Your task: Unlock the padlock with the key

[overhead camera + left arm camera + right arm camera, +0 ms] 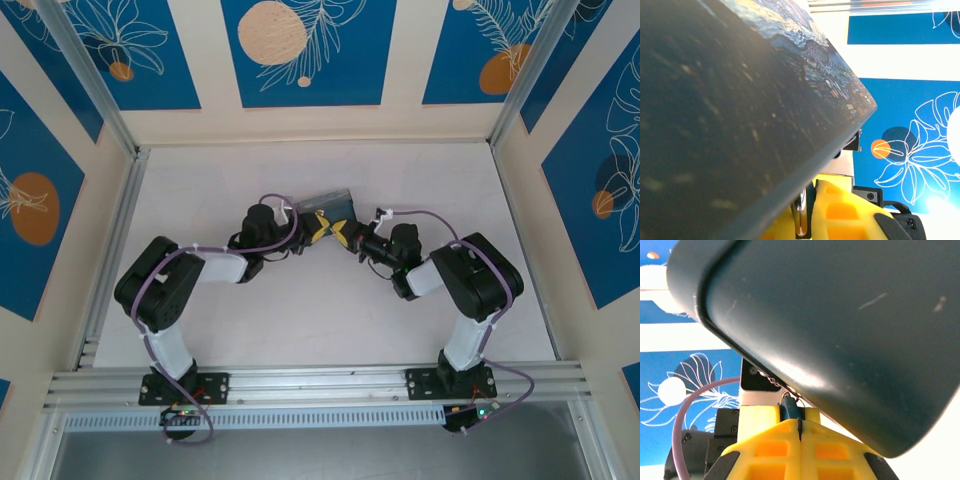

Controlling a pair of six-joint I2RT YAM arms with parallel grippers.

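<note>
Both grippers meet tip to tip at the table's middle, just in front of the swirl-painted box [330,200]. The teal-blue padlock [790,409] sits between the yellow fingers [760,412] of my left gripper [318,228], which is shut on it. A thin chain runs from its top along the box. In the left wrist view a shiny metal part [801,220] is pinched between the fingers of the left gripper [807,200]. My right gripper [800,422] is shut, with the key [800,427] showing as a thin dark sliver between its tips, pointing at the padlock's underside.
The box [840,315] stands close behind both grippers, and its dark sides block most of each wrist view. White table [320,320] lies around the arms, bounded by aluminium rails [110,240] and blue-patterned walls.
</note>
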